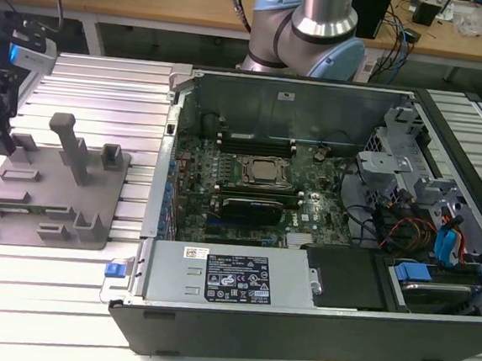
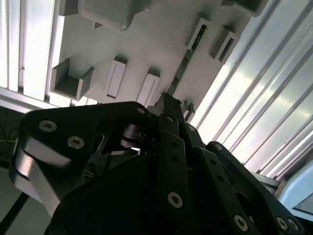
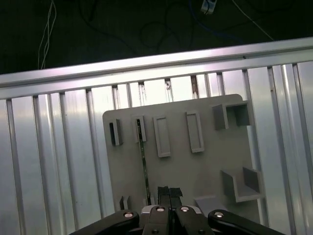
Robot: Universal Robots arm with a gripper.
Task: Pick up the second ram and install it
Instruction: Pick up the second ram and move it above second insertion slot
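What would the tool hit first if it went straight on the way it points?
The tool would probably meet the grey holder plate, just beside the thin memory stick standing on edge in it. Depth is unclear, so it could touch the stick first.

The holder plate [image 1: 51, 177], the second ram [image 3: 145, 161] slotted in it, lies on the slatted table [image 1: 105, 93] to the exterior view's left of the computer case [image 1: 312, 330].
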